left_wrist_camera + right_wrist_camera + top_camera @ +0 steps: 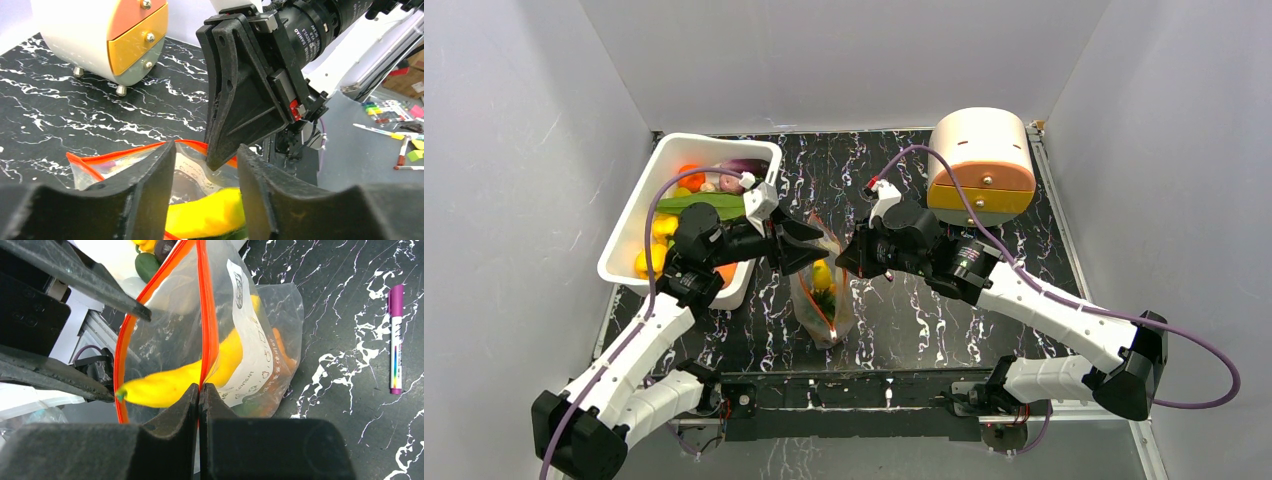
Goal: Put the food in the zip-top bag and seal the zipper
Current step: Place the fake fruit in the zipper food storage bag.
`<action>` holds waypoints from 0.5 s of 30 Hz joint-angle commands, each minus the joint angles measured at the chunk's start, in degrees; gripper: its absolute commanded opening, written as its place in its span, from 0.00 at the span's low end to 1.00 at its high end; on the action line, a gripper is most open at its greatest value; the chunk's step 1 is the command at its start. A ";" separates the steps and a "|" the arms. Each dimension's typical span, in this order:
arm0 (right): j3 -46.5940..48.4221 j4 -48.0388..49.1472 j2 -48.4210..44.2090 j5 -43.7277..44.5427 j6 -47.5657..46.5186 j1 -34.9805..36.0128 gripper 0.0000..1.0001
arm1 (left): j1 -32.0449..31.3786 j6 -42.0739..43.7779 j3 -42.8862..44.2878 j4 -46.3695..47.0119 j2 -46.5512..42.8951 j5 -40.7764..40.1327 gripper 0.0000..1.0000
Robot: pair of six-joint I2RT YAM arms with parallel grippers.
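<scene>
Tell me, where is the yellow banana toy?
In the right wrist view the yellow banana lies in the open mouth of the zip-top bag, between the left gripper and the right gripper, at mid-table right of the white tub.

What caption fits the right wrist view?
Right tool pinches the zipper of the zip-top bag, a yellow toy fruit in its mouth; a purple pen lies aside.

Bright, even light — foreground blurred
</scene>
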 commanded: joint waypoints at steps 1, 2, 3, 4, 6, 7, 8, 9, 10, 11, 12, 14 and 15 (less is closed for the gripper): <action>0.31 4.20 -2.27 0.69 1.06 -0.14 0.00 | -0.37 3.00 4.11 -3.50 -1.19 -0.64 0.51; 0.19 4.24 -2.28 0.72 1.15 -0.14 0.00 | -0.39 2.46 4.48 -3.88 -1.63 -1.67 0.54; 0.08 4.28 -2.40 0.70 1.26 -0.14 0.00 | -0.44 2.07 4.82 -4.38 -2.04 -2.64 0.56; 0.05 4.31 -2.37 0.74 1.39 -0.14 0.00 | -0.39 1.95 5.59 -5.18 -2.43 -3.45 0.57; 0.04 4.18 -2.38 0.89 1.48 -0.19 0.00 | -0.45 2.01 6.86 -8.22 -2.98 -5.51 0.58; 0.07 4.17 -2.39 0.97 1.52 -0.19 0.00 | -0.45 2.30 7.50 -11.25 -3.43 -7.21 0.58; 0.07 4.15 -2.37 1.03 1.65 -0.17 0.00 | -0.45 2.61 8.23 -13.72 -3.78 -9.24 0.58; 0.07 4.13 -2.39 1.15 1.67 -0.15 0.00 | -0.44 3.01 8.78 -16.19 -4.18 -11.25 0.58; 0.19 4.05 -2.40 1.26 1.70 -0.14 0.00 | -0.44 3.43 9.31 -18.41 -4.62 -13.23 0.57; 0.28 3.89 -2.37 1.38 1.75 -0.15 0.00 | -0.44 3.56 9.81 -20.83 -4.95 -15.23 0.57; 0.39 3.77 -2.31 1.54 1.80 -0.14 0.00 | -0.45 3.64 10.30 -22.99 -5.31 -16.78 0.56; 0.44 3.69 -2.31 1.91 2.04 -0.19 0.00 | -0.45 3.64 11.00 -26.73 -5.82 -18.62 0.56; 0.34 3.79 -2.36 2.10 2.28 -0.15 0.00 | -0.45 3.27 11.10 -28.11 -5.92 -19.25 0.55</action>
